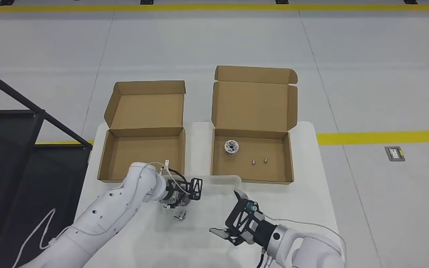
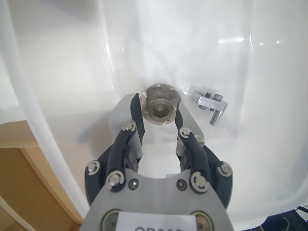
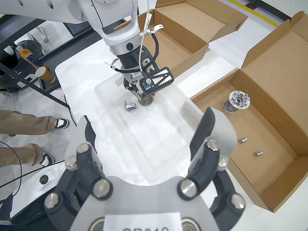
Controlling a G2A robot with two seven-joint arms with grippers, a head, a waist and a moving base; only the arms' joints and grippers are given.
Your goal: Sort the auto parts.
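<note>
The left gripper (image 2: pixel 157 105) is pointed steeply down into the clear tray (image 3: pixel 103 90) on the bench (image 1: pixel 315 201), and is closing over a round metal hub (image 2: pixel 160 92). A small bracket (image 2: pixel 211 104) is seen just beside the hub. The right gripper (image 3: pixel 146 131) is held above the tray's near end, its jaws spread apart.

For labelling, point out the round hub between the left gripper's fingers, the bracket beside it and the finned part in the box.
round hub (image 2: pixel 159 102), left wrist view, collar rim.
bracket (image 2: pixel 205 102), left wrist view, flat plate.
finned part (image 3: pixel 238 98), right wrist view, top face.
</note>
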